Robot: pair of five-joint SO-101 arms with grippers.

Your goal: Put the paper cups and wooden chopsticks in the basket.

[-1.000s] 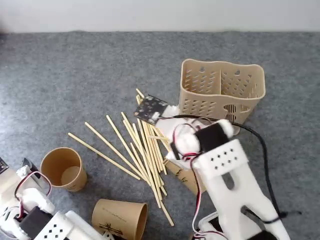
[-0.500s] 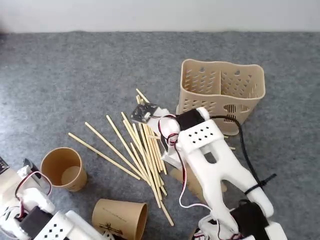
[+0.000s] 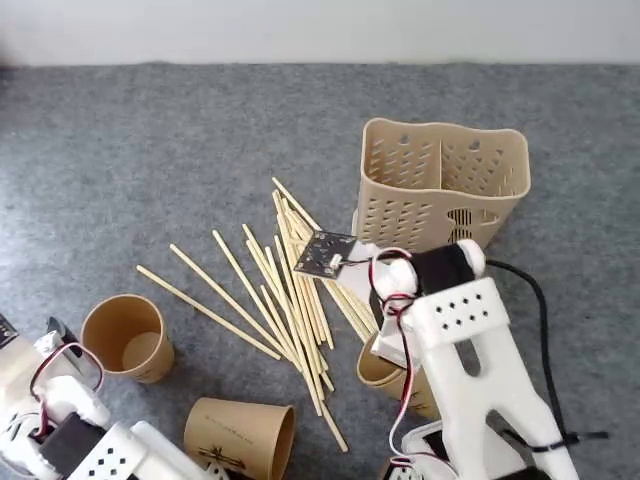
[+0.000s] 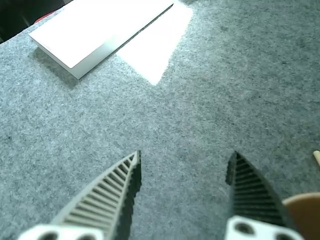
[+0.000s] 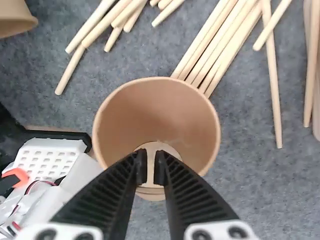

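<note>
Right arm (image 3: 460, 330) has shifted; wrist views show right claw (image 5: 150, 154) pinching a paper cup (image 5: 156, 112), left claw (image 4: 185, 156) spread

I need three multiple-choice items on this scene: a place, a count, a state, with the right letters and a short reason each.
1. In the high view, the basket stands:
A) right of the chopsticks
B) between two cups
C) on an arm

2. Number of paper cups in the high view:
A) two
B) three
C) five

3. The right gripper is:
A) wide open
B) shut on a chopstick
C) shut on a paper cup

1A: it stands right of the pile.
2B: an upright cup, a tipped cup, the gripped cup.
3C: its fingers pinch the cup's wall.
</note>
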